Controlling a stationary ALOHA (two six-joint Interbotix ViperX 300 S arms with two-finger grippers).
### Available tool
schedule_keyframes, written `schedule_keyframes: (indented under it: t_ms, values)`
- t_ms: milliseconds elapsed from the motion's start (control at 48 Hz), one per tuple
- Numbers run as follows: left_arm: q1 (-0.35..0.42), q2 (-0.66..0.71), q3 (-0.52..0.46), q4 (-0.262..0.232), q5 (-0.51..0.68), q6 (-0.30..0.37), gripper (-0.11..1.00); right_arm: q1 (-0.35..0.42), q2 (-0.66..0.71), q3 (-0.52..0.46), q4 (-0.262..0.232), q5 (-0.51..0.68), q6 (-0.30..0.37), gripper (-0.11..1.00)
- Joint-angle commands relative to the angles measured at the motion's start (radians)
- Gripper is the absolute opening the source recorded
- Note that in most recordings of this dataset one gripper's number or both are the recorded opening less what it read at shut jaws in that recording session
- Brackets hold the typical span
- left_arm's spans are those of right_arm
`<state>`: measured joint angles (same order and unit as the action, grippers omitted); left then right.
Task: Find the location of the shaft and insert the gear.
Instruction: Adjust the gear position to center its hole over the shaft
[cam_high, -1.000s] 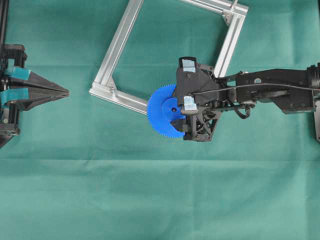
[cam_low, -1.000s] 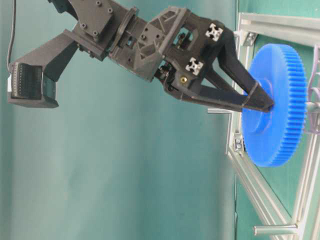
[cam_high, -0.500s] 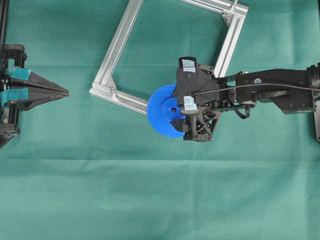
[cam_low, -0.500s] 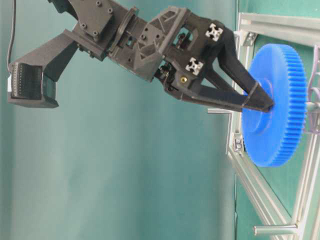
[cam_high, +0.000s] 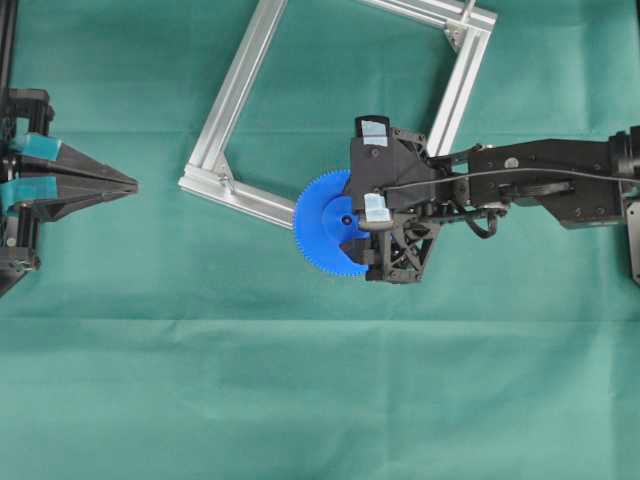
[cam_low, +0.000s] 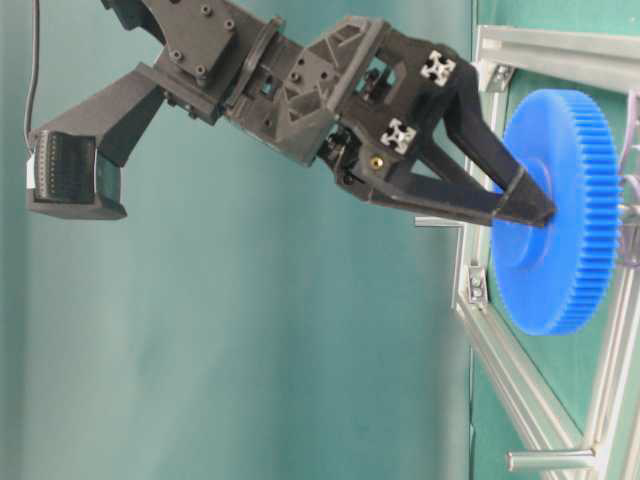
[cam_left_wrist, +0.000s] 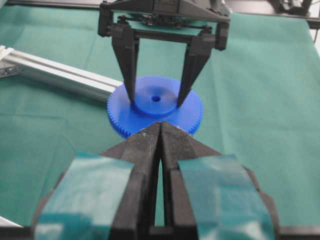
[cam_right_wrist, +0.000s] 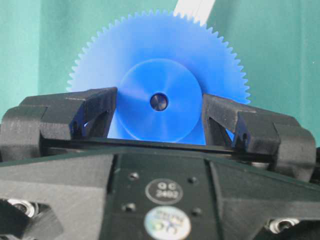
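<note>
A: Two fingers of the right gripper (cam_left_wrist: 156, 100) sit either side of the raised hub of the gear (cam_high: 325, 240), clamped on it as far as I can tell. Left gripper (cam_left_wrist: 160, 131) is closed, empty, parked at the worktop's (cam_high: 320, 400) left edge.

B: Gear location?

A: Mid-worktop, overlapping the lower corner of the aluminium frame (cam_high: 235, 95). In the right wrist view something dark and metallic fills the centre hole, probably the shaft (cam_right_wrist: 159, 102), so I'd judge the gear is on or nearly on it.

B: Left to do?

A: Seat it fully if it isn't, then release and back off.

B: Change from a second ago?

A: Barely any. The gear and right gripper sit a touch lower in the table-level view; left gripper unmoved.
</note>
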<state>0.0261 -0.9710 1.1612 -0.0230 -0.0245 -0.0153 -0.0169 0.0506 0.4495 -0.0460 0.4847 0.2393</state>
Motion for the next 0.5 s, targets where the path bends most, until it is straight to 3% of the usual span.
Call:
schedule_keyframes:
  t_ms: [0, 479]
  values:
    - [0.003, 0.005, -0.026, -0.002, -0.005, -0.002, 0.01, 0.003, -0.011, -0.005, 0.003, -0.005, -0.002, 0.69]
    - [0.003, 0.005, -0.025, -0.002, -0.006, -0.002, 0.01, 0.003, 0.002, 0.032, 0.003, -0.048, 0.020, 0.69]
